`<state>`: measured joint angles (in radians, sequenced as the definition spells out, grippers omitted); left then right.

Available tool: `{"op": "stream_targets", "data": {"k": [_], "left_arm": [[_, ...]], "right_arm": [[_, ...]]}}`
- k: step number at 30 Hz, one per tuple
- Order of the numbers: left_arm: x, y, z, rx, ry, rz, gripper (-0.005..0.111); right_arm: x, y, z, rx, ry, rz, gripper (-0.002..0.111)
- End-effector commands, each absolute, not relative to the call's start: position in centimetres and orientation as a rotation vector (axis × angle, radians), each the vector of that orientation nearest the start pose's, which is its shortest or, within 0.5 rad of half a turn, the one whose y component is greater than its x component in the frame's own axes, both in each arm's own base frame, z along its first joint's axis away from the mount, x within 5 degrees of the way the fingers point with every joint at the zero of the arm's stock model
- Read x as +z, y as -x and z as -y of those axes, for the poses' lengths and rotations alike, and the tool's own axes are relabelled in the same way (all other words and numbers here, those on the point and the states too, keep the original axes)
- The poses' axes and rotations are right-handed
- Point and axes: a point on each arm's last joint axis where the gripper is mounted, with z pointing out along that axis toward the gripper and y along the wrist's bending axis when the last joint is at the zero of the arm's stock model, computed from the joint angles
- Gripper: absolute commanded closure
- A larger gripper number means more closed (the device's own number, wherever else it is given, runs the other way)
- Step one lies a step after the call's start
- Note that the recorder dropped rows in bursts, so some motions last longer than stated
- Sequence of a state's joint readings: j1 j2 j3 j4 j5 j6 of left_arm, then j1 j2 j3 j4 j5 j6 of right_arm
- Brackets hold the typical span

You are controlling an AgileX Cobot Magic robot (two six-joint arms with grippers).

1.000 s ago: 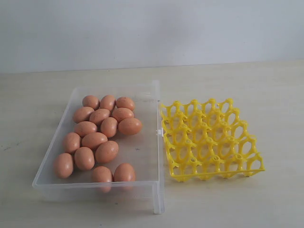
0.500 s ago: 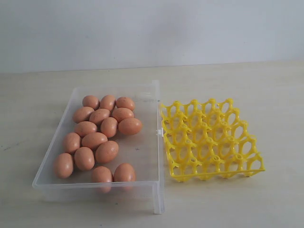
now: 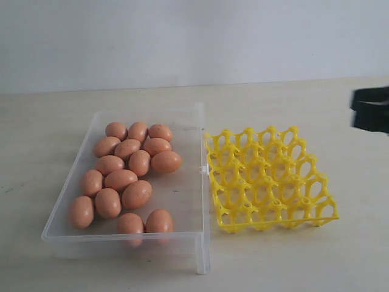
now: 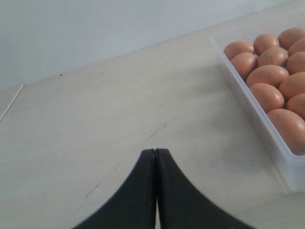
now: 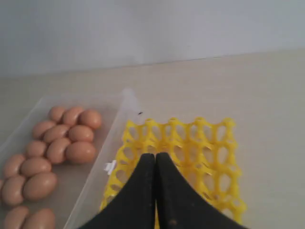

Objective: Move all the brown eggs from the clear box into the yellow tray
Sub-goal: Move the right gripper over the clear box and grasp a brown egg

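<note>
— Where do we see the brown eggs (image 3: 137,194)?

— All sixteen lie loose in the clear box (image 3: 182,243), crowded toward its left and far side, many touching one another. Two sit apart from the rest against the near wall. The box rests on the pale surface (image 3: 292,261), and the yellow tray (image 3: 275,224) stands just beside its right wall, by the small clasp.

— And the left pincer (image 4: 156,151)?

— We see its two black fingers pressed flat together with nothing between them. It hangs over bare surface, with the box and its eggs off to one side.

— The right pincer (image 5: 155,157)?

— Closed in the same way, gripping nothing. In its own view the tips show in front of the tray's lattice. In the exterior view we make out only a black shape (image 3: 371,109) at the right edge, beyond the tray; it is the pincer's fingers.
</note>
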<state>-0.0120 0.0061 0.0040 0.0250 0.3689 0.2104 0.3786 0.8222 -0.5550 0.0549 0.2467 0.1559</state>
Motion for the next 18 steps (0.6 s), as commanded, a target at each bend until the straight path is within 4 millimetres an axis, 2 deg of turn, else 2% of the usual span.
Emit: {"op": "stream_targets", "data": {"k": [1,4,6,11,14,17,18], "left_arm": [[18.0,-5.3,0.0,0.161,-0.216,-1.837,0.107],[18.0,-5.3,0.0,0.161,-0.216,-1.837,0.107],[18.0,-5.3,0.0,0.161,-0.216,-1.837,0.107],[18.0,-5.3,0.0,0.161,-0.216,-1.837,0.107],[18.0,-5.3,0.0,0.161,-0.216,-1.837,0.107],[18.0,-5.3,0.0,0.161,-0.216,-1.837,0.107],[18.0,-5.3,0.0,0.161,-0.216,-1.837,0.107]], "right_arm": [[29.9,-20.5,-12.4,0.303,0.585,-2.049,0.108],[30.0,-23.6,-16.5,0.237,0.762,-2.120,0.108],[29.2,-25.5,-19.1,0.154,0.918,-2.174,0.108],[26.1,-28.9,-24.5,0.059,1.410,-2.233,0.106],[24.7,-30.6,-26.3,0.051,1.592,-2.260,0.092],[23.6,-32.2,-27.7,0.031,1.684,-2.224,0.067],[23.4,-32.9,-28.3,0.033,1.667,-2.206,0.053]]}}
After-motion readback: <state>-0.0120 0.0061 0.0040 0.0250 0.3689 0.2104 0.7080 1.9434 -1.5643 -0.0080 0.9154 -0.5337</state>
